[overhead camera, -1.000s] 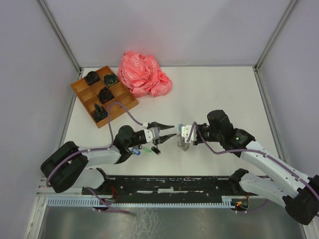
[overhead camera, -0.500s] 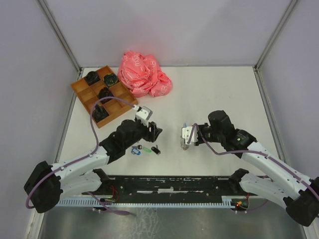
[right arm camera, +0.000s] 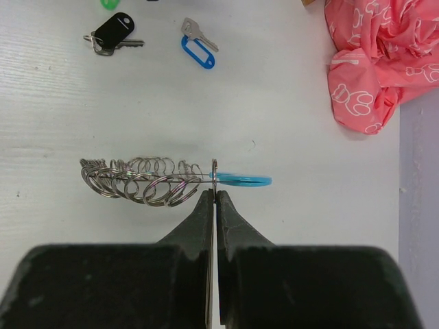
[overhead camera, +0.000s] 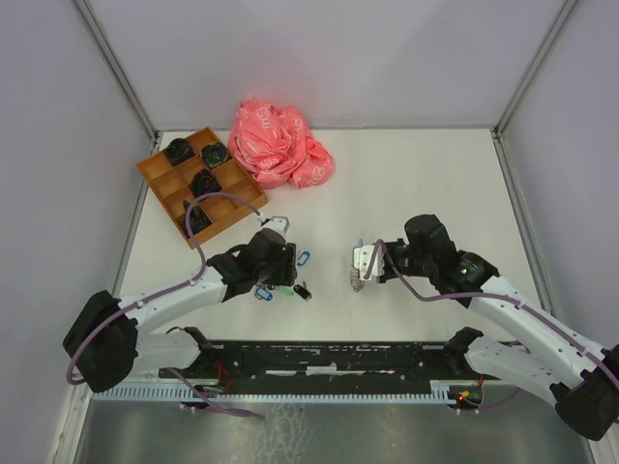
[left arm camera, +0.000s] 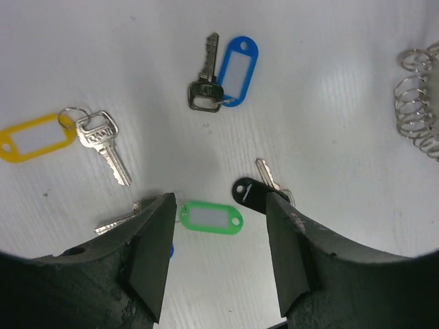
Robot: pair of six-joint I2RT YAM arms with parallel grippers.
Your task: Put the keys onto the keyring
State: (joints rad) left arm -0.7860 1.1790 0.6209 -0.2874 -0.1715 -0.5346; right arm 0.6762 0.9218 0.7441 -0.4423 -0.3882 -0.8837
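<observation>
Several keys lie loose on the white table. In the left wrist view I see a yellow-tagged key [left arm camera: 38, 137], a blue-tagged key [left arm camera: 236, 62], a black-tagged key [left arm camera: 250, 192] and a green tag [left arm camera: 211, 218]. My left gripper [left arm camera: 219, 205] points down over the green tag, open, with nothing between its fingers. My right gripper [right arm camera: 215, 195] is shut on the keyring [right arm camera: 137, 179], a bunch of silvery rings with a light blue segment [right arm camera: 243, 181], held well above the table. In the top view the keyring [overhead camera: 358, 275] hangs right of the keys [overhead camera: 282, 294].
A wooden compartment tray [overhead camera: 155, 172] holding dark objects stands at the back left. Next to it lies a crumpled pink cloth [overhead camera: 280, 145]. The arms' base rail [overhead camera: 319, 358] runs along the near edge.
My left arm has swung from pointing right to pointing down over the keys, with its jaws wider. A blue-tagged key now lies beside it. The right arm holds still.
</observation>
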